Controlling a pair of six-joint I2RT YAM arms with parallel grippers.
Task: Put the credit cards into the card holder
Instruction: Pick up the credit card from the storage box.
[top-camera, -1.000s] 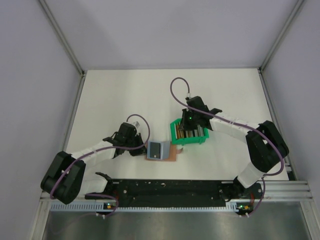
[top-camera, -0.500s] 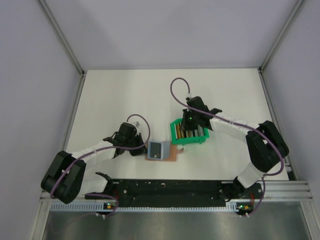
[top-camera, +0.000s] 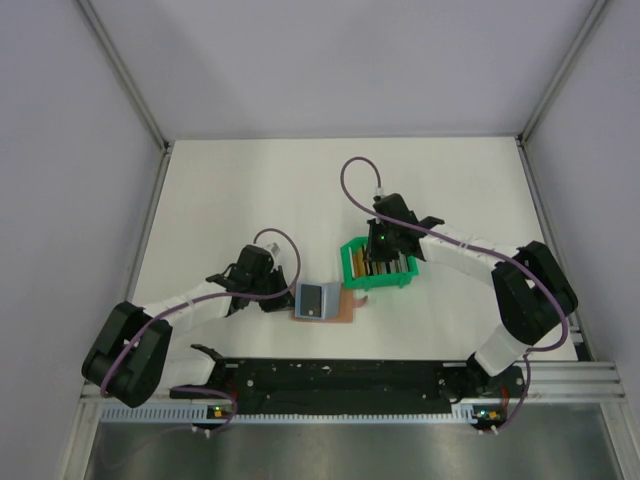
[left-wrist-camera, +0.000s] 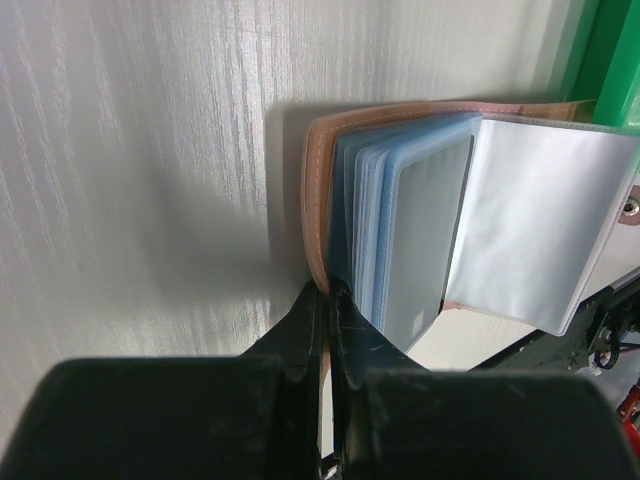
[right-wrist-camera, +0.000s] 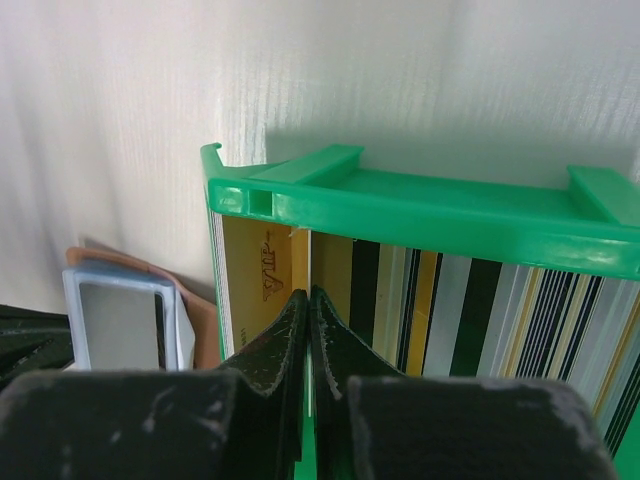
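The right gripper pinches the thin white edge of one credit card standing among the other credit cards (gold, black, striped) in the green tray. The card holder lies open just beside the tray's left wall.

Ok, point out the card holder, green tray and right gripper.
card holder (left-wrist-camera: 313, 200): left wrist view, tan cover edge.
green tray (right-wrist-camera: 430, 215): right wrist view, top rim.
right gripper (right-wrist-camera: 309, 298): right wrist view, between fingertips.

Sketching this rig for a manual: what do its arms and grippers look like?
The left arm and right arm have white links and bulky black joints, each trailing a purple cable. The left gripper and right gripper have scuffed matte-black tapered fingers. A green light glows on the right wrist.
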